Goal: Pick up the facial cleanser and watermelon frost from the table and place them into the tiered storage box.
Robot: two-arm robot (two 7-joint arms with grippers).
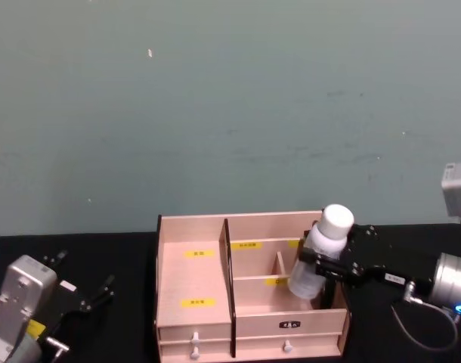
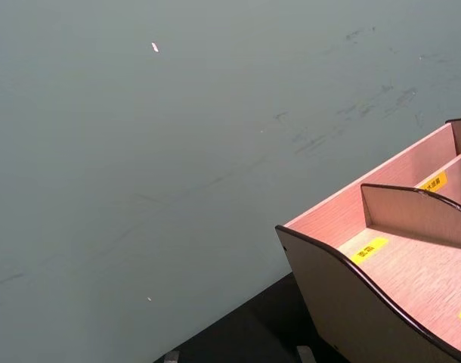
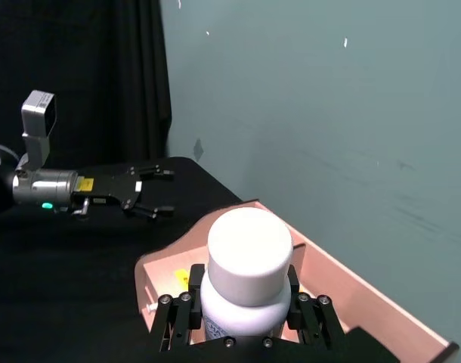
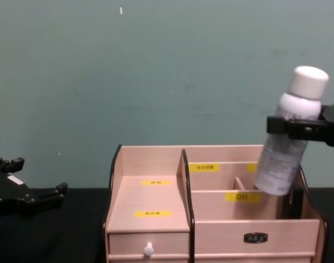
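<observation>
While right gripper (image 4: 297,127) fingers clamp the tilted bottle (image 4: 277,161) above the tiered storage box (image 4: 227,230), right edge, left gripper (image 1: 85,274) splayed — empty.

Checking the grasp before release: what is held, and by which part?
The right gripper holds the white-capped bottle by its upper body, just below the cap. The left gripper is open, holding nothing.

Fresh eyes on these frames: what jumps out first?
A white-capped bottle hangs tilted in the right gripper, clamped just below its cap, with its lower end over the right-hand compartments of the tiered storage box. The left gripper sits open off to the left of the box, holding nothing.
</observation>
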